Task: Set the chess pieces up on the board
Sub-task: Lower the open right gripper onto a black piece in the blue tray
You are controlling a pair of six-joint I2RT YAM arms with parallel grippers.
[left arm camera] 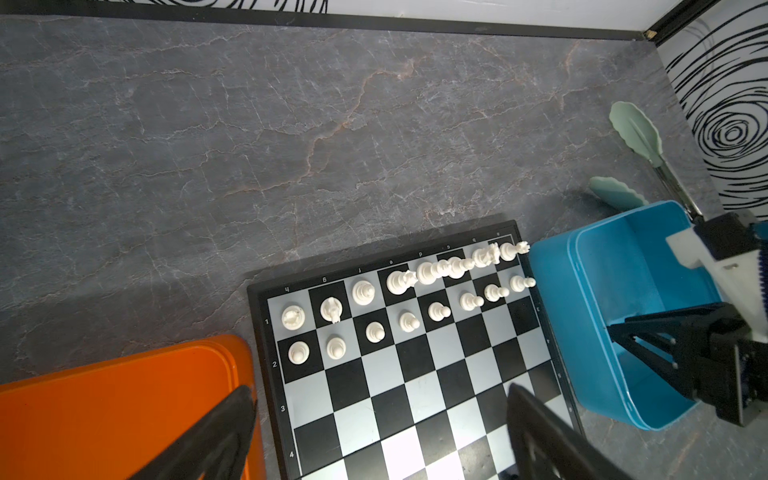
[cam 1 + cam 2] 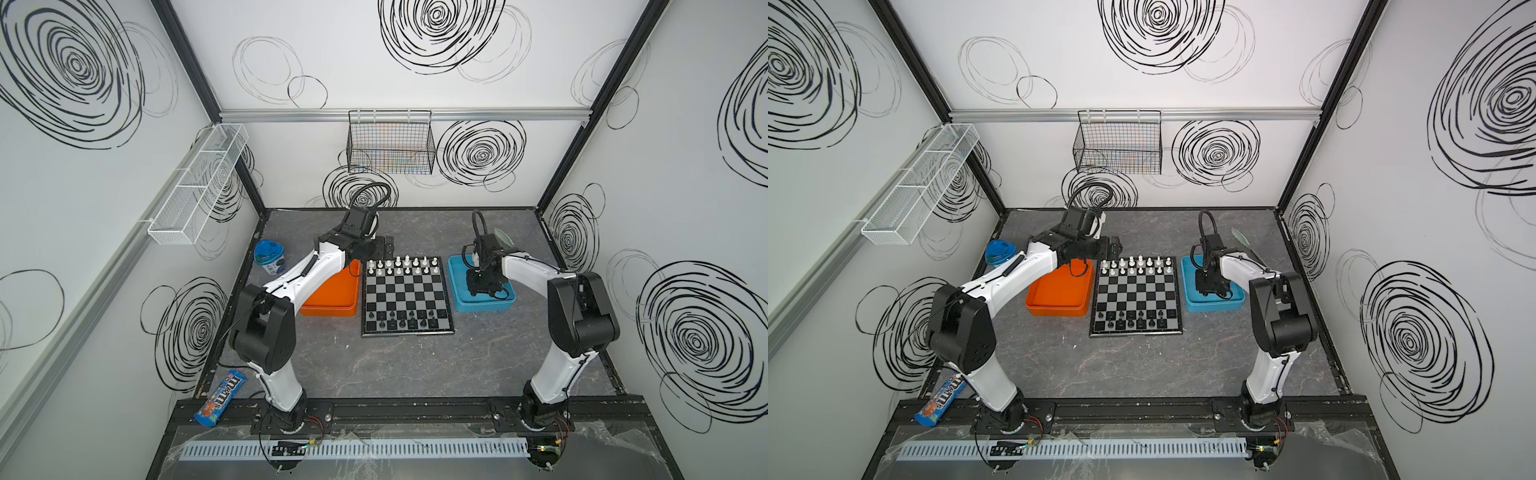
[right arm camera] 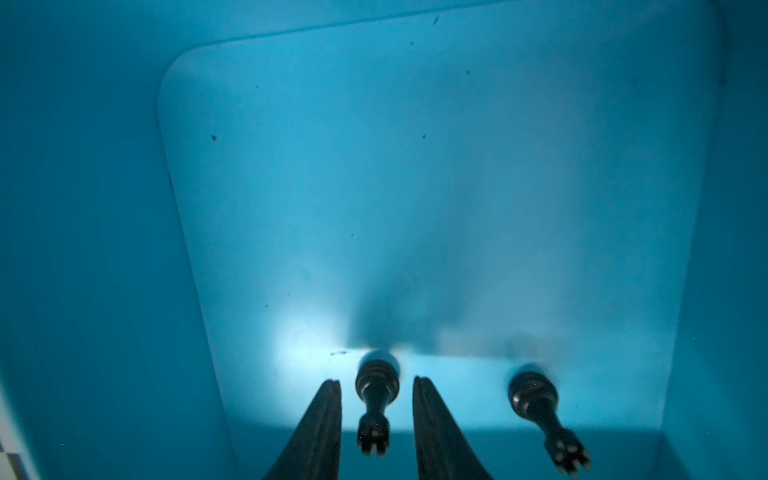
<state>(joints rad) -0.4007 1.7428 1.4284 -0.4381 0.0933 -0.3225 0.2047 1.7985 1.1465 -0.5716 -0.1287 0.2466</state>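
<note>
A black piece [image 3: 375,415] is straddled, untouched, by the right gripper [image 3: 375,380]. The left gripper [image 1: 380,390] is held spread wide.

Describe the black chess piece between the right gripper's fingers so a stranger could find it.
Right of the checkered chessboard sits a blue plastic tray. Inside, one black chess piece with a notched crown is between the right gripper's open fingers; its twin rests just outside them.
</note>
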